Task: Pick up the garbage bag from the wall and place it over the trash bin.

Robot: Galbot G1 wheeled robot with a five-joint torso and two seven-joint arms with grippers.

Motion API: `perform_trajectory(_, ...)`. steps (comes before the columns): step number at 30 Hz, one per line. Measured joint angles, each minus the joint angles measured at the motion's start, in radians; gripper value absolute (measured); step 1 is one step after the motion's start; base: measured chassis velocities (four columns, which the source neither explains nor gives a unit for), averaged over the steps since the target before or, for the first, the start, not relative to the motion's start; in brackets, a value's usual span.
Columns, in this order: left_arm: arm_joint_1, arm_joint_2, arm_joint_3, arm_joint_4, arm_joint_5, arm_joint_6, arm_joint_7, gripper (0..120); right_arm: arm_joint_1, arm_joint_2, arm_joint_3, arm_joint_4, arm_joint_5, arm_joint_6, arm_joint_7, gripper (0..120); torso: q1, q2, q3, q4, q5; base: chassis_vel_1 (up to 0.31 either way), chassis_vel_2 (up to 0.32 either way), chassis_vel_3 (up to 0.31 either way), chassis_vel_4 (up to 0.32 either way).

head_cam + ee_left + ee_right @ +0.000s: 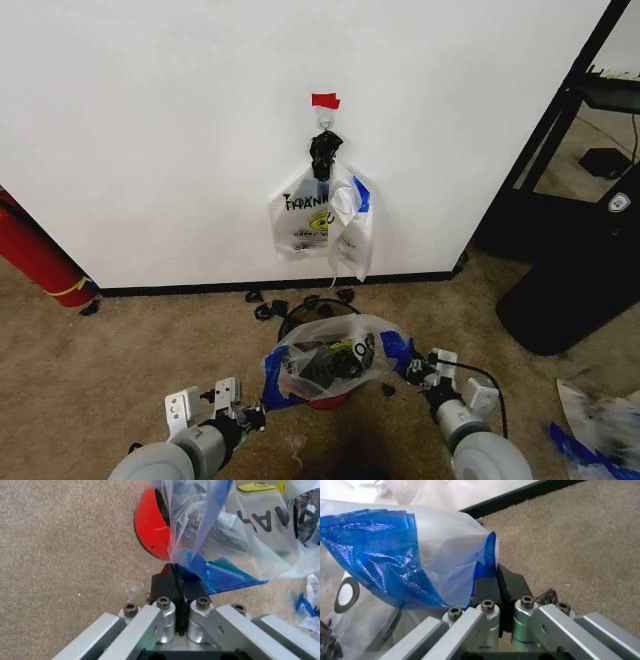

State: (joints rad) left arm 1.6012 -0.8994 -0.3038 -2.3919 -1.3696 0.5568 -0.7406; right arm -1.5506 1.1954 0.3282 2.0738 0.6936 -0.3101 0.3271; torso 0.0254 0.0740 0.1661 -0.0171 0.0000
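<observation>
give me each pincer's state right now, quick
Left pincer: shut on the garbage bag's blue edge, over the trash bin.
Right pincer: shut on the bag's other blue edge.

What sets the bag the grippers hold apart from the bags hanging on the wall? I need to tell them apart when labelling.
The garbage bag is spread open over the trash bin, pinched at one side by the left gripper and at the other by the right gripper; the hanging bags droop flat from a black knot. Both are see-through plastic with black lettering and blue patches.
</observation>
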Motion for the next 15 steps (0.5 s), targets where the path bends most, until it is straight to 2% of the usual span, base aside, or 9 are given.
perform_trajectory(5,0.006,0.036,-0.011,0.001,-0.017,0.028,-0.005,0,0.011,-0.021,-0.001,-0.019,-0.016,-0.022,-0.001,0,0.0,0.0,0.0,-0.0001,0.0001,0.0,0.0,0.0,0.0)
perform_trajectory(15,-0.076,0.018,0.045,0.095,-0.008,0.041,-0.014,0,0.051,-0.033,-0.016,-0.06,-0.016,-0.057,0.025,0,0.0,0.0,0.0,-0.0001,0.0,0.0,0.0,0.0,0.0)
